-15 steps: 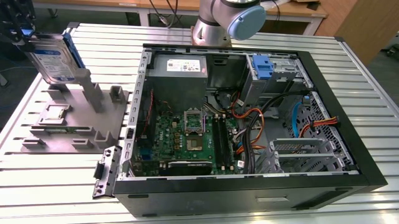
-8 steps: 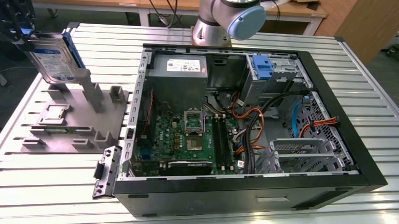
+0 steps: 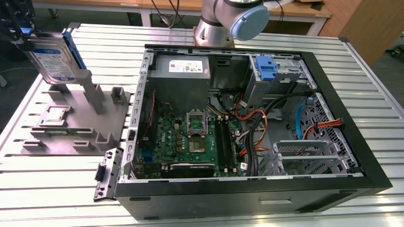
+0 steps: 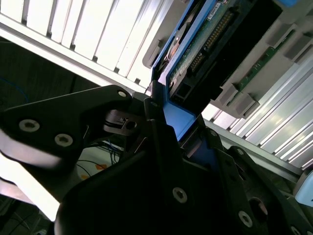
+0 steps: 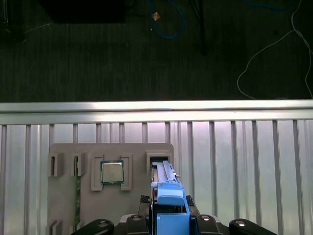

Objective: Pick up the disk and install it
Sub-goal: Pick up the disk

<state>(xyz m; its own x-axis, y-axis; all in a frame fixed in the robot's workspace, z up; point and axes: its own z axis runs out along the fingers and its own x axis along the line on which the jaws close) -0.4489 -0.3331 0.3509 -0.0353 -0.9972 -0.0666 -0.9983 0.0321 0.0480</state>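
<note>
The disk (image 3: 54, 56), a silver-grey drive with a blue-and-white label in a blue carrier, stands upright at the exterior view's far left. My gripper (image 3: 24, 39) is shut on its upper end. Its lower end sits at the top of the grey fixture block (image 3: 69, 123); I cannot tell whether they touch. In the first wrist view the carrier's blue edge (image 5: 169, 203) lies between my dark fingers (image 5: 100, 226), above the block's slot (image 5: 157, 157). In the second wrist view the disk's circuit-board side (image 4: 205, 46) runs away from my gripper (image 4: 182, 131).
An open computer case (image 3: 252, 189) lies on the slatted metal table (image 3: 50, 198), to the exterior view's right of the block. A blue bracket (image 3: 267, 68) sits in its upper drive bay, a metal cage (image 3: 303, 156) lower down, with cables between. A chip (image 5: 112, 172) rests on the block.
</note>
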